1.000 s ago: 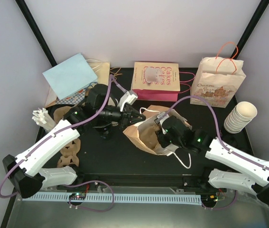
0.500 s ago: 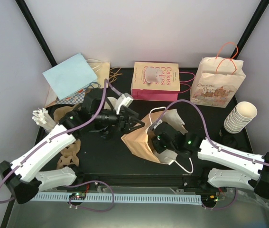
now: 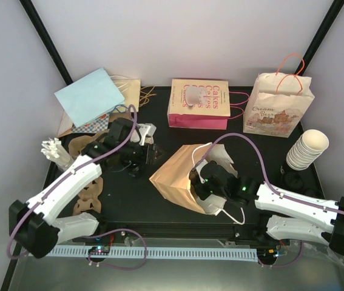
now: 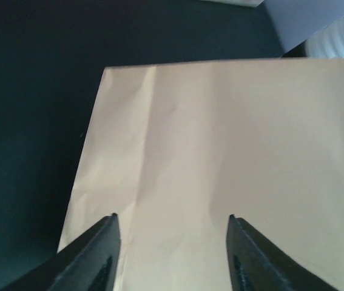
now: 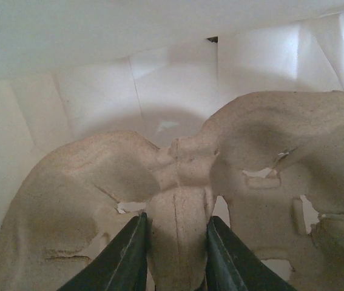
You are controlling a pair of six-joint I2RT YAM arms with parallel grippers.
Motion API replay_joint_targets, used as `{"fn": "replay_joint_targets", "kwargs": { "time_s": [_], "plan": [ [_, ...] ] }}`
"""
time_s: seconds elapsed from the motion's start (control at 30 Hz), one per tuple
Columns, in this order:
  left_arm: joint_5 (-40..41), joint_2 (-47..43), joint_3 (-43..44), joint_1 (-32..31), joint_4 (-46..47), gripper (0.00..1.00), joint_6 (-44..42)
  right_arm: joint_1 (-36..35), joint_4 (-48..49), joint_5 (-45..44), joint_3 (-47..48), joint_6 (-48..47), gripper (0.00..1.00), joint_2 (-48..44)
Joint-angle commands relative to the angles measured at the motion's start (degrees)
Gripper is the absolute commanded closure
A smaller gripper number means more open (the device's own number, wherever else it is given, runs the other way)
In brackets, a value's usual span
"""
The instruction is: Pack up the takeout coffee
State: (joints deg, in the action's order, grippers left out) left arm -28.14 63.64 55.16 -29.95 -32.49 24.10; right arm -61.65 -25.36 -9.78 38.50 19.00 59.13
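The takeout coffee shows in no view. A brown paper bag (image 3: 175,173) lies on its side at the table's centre, mouth toward the right arm. My right gripper (image 5: 175,227) is inside that mouth, shut on the centre ridge of a moulded-pulp cup carrier (image 5: 269,151), with the bag's pale lining behind it. From above, only the right wrist (image 3: 211,176) at the bag's mouth shows. My left gripper (image 4: 172,221) is open with nothing between its fingers, a little left of the bag (image 4: 232,151) and facing its flat side. It shows from above as the left gripper (image 3: 150,147).
A stack of cream cups (image 3: 308,148) stands at the right edge. A pink "Cakes" bag (image 3: 199,103), a cream printed bag (image 3: 278,109) and a blue bag (image 3: 90,97) line the back. More pulp carriers (image 3: 90,188) lie under the left arm.
My left gripper opened and drew back left, away from the bag. The right arm pushed the carrier further in, and the bag slid left and lies flatter.
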Motion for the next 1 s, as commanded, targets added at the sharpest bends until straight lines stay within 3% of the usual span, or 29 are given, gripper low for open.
{"fn": "replay_joint_targets", "kwargs": {
  "time_s": [0.0,0.17,0.53,0.97],
  "plan": [
    [1.39,5.67,5.11,0.27,-6.16,0.54,-1.36,-0.8,3.21,0.82,-1.06,-1.54,0.74,-0.57],
    [2.87,9.39,5.62,-0.11,-6.71,0.61,-2.11,-1.42,3.3,0.58,-0.97,-1.52,0.74,-0.28],
    [9.52,16.56,7.61,-3.42,-9.83,0.62,-2.58,-2.03,2.54,0.23,-0.46,-1.69,0.74,-0.51],
    [6.83,21.1,5.35,-4.08,-7.44,0.63,-2.28,-6.37,1.88,-2.16,0.03,0.04,0.74,-0.62]
  ]
}}
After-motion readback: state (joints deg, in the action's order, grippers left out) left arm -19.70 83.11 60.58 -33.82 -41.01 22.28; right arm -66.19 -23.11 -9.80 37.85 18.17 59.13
